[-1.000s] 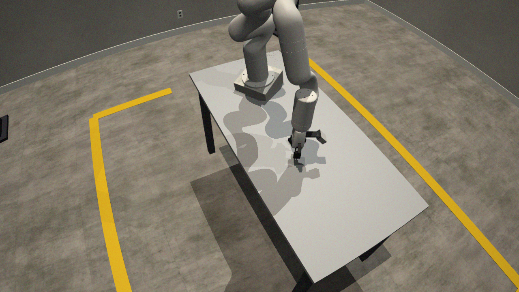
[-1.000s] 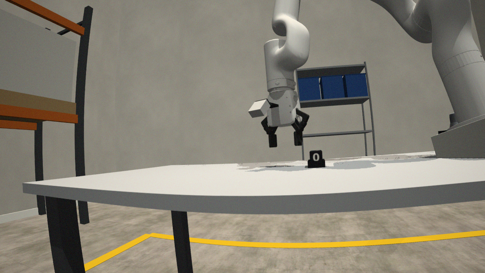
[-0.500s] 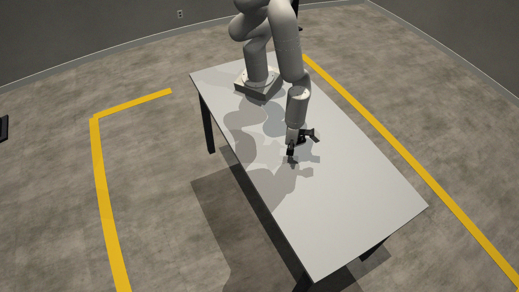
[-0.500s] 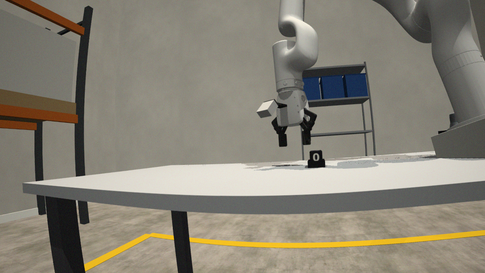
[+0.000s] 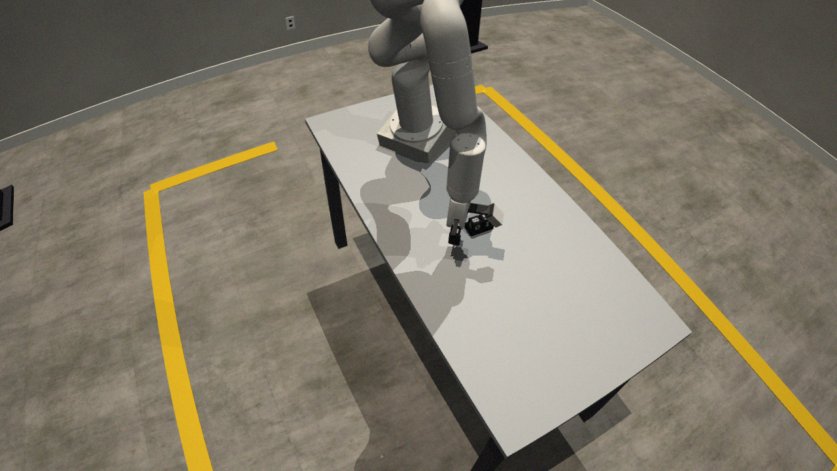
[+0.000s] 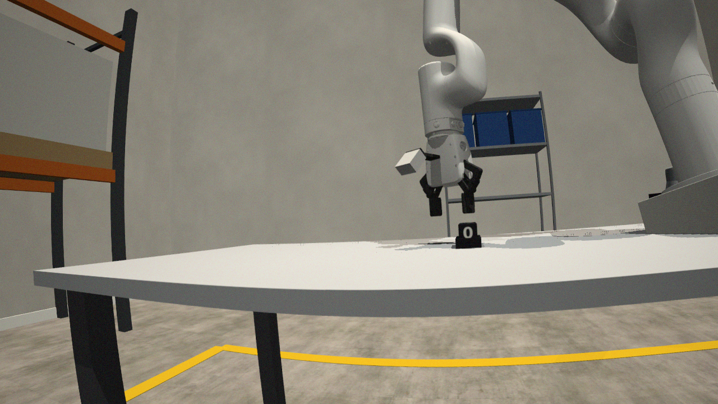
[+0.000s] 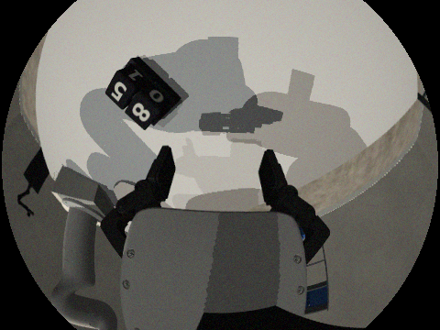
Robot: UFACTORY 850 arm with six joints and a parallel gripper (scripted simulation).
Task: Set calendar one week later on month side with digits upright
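My black two-finger gripper (image 5: pixel 455 234) (image 6: pixel 451 205) (image 7: pixel 217 159) is spread wide, nothing pinched. Black numbered cubes (image 7: pixel 120 93) (image 7: pixel 141 109) sit in the black tray (image 6: pixel 468 243) on the table, off the gripper's side, row slanted to the finger line; month side unclear.

The claw (image 5: pixel 455 234) (image 6: pixel 451 206) (image 7: pixel 217 160) had plain black fingers below a housing in light grey, shaded darker in patches. Ahead of it, off toward one side in the wrist view, the two cubes (image 7: pixel 130 102) were black, marked with white digits on top, 5 and 8; the 1 and 0 on their sides looked greyer. The tray (image 6: pixel 468 243) around them was black too. Beneath the claw, the table (image 5: pixel 562 292) (image 6: pixel 351 266) (image 7: pixel 321 37) was off-white, patterned with overlapping shadows in blue-grey, warm grey and charcoal, its edge mid-grey. Behind the claw in the exterior view, bins (image 6: pixel 492 129) were deep blue.
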